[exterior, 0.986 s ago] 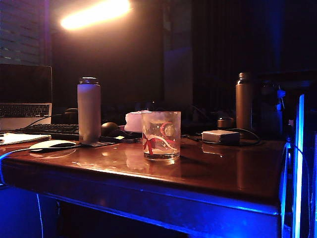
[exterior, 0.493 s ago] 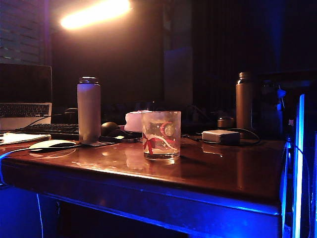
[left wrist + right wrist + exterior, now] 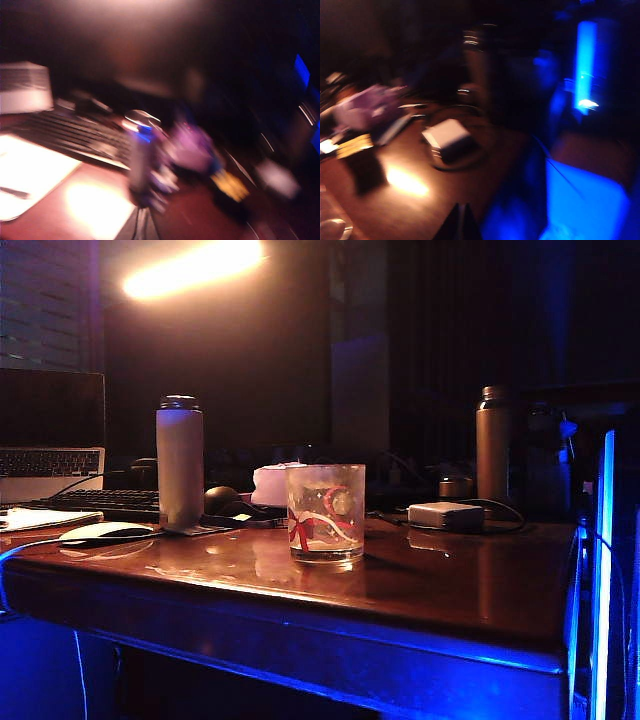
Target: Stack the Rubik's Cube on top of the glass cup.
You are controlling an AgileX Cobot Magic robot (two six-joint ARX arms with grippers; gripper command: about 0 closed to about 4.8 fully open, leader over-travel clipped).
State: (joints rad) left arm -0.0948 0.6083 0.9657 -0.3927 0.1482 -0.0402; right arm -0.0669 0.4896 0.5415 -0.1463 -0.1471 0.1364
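The glass cup [image 3: 325, 512], a clear tumbler with red and white ribbon print, stands upright near the middle of the dark wooden table [image 3: 450, 585]. I cannot make out the Rubik's Cube for certain. A whitish block [image 3: 272, 483] sits just behind the cup; it appears as a blurred pale purple lump [image 3: 192, 145] in the left wrist view and as a similar lump [image 3: 367, 107] in the right wrist view. Neither arm shows in the exterior view. My left gripper [image 3: 142, 226] and right gripper [image 3: 461, 223] each show as a narrow closed wedge above the tabletop, holding nothing.
A tall pale bottle [image 3: 180, 462] stands left of the cup and a dark bottle [image 3: 492, 445] at the back right. A white adapter with its cable [image 3: 446, 515] lies right of the cup. A laptop [image 3: 50, 435], keyboard [image 3: 100, 502] and mouse [image 3: 105, 531] fill the left side.
Nothing on the table has moved in the exterior view, and no arm has come into it.
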